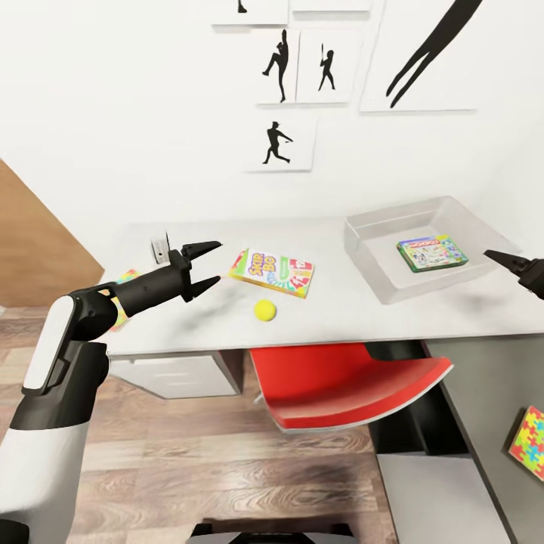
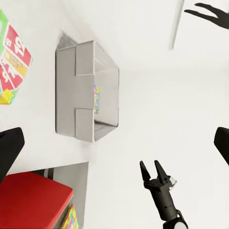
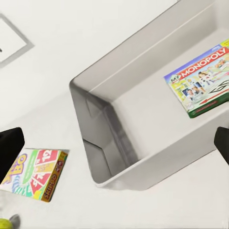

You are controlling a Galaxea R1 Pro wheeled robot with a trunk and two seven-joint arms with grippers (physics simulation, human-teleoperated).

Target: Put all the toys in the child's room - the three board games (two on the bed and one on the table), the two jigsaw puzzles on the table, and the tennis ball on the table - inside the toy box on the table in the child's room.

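Head view: toy box (image 1: 378,261) holds one board game (image 1: 431,253) (both jaws wide, empty).

A long white-topped bench (image 1: 423,317) stands against a white wall. On it lie a Skip-Bo game box (image 1: 273,272) near the middle, a small yellow-green tennis ball (image 1: 264,310) just in front of that box, and a shallow light grey toy box (image 1: 370,249) toward one end, holding a Monopoly box (image 1: 431,253). A colourful flat box (image 1: 127,278) peeks out at the far end.

Head high; wrists (both) toward toy box (image 3: 109,157)
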